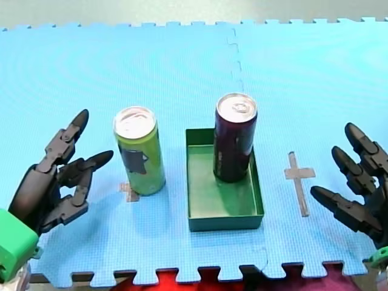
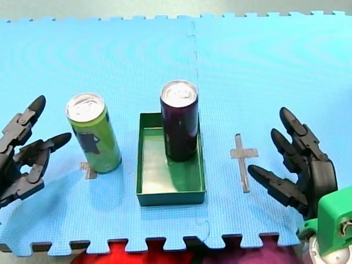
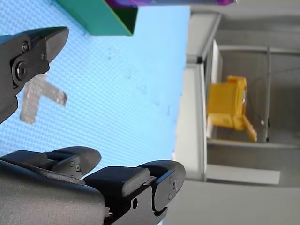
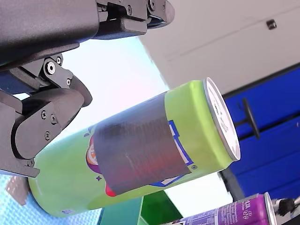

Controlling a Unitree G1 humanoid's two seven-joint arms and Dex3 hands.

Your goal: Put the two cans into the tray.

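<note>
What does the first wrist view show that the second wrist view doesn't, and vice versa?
First wrist view: a tape cross on the mat and a yellow object beyond its edge. Second wrist view: the green can, close up. Both: the tray and the purple can. In the head views the left hand, by the green can, and right hand, by the tape cross, hold nothing.

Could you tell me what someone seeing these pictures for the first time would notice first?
A dark purple can stands upright at the far end of the green tray. A lime-green can stands on the blue foam mat just left of the tray. The empty left robot hand is beside that can; the empty right robot hand is by a tape cross right of the tray.
</note>
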